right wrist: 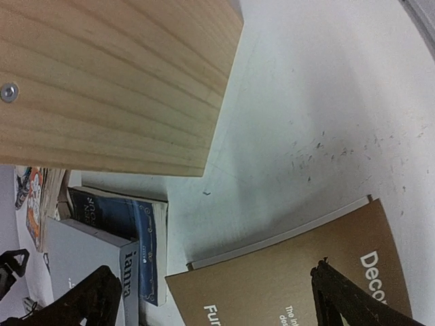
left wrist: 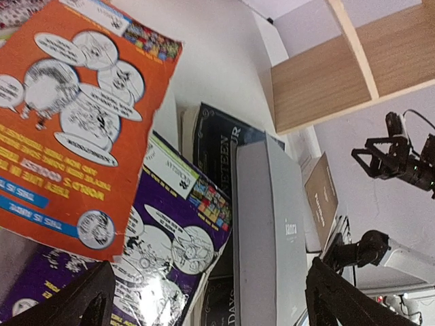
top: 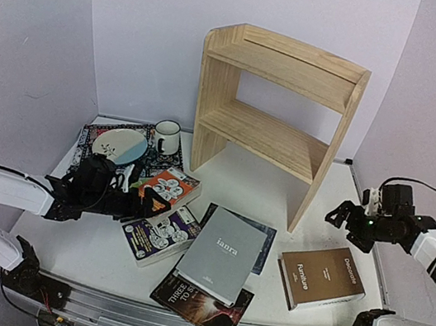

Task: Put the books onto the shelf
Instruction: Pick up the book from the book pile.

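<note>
While the books point(top: 224, 252) lie off the shelf point(top: 266, 134), left gripper point(left wrist: 209, 272) and right gripper point(right wrist: 214, 272) gape empty — pre-grasp.
Purple paperback point(left wrist: 170, 238) sits between left fingers point(left wrist: 336, 299) — next: descend, clamp.

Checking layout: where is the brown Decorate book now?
Top view: the brown Decorate book lies flat right of the grey book, in front of the shelf's right panel.

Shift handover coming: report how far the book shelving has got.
Done: nothing; both tiers of the shelf are bare. In hand: nothing gripped; the left tool hangs open by the orange book, the right tool open near the brown book. Left: every book in view lies on the table.
</note>
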Controlling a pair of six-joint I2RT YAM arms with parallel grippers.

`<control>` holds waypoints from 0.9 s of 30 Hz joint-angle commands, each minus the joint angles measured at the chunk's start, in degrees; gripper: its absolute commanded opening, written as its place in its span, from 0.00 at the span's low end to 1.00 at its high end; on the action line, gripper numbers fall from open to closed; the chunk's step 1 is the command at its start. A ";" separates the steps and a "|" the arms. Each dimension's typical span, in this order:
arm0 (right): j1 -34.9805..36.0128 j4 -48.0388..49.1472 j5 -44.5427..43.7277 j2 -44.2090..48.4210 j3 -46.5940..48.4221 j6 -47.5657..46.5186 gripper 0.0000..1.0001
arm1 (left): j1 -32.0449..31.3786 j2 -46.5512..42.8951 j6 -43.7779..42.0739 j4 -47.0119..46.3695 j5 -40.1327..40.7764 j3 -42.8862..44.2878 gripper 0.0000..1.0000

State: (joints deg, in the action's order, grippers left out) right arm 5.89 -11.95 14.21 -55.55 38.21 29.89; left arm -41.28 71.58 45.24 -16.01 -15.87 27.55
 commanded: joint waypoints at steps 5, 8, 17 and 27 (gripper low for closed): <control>1.27 2.36 10.73 -0.85 -4.50 4.15 0.98 | -7.41 7.49 1.64 -1.17 2.11 5.84 0.99; 3.01 3.25 10.57 0.07 -5.88 5.78 0.98 | -8.66 8.51 1.72 -1.22 2.44 6.35 0.99; 23.22 7.91 0.57 2.96 -8.22 18.53 0.95 | -10.18 8.37 2.17 -1.13 0.92 5.65 0.99; 40.79 18.02 -9.92 -0.97 -10.43 27.31 0.87 | -10.29 1.87 1.84 0.25 -1.45 0.62 0.97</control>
State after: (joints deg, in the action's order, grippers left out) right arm 42.05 1.03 10.39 -53.85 27.97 52.64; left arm -51.33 76.16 46.54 -15.85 -15.41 29.29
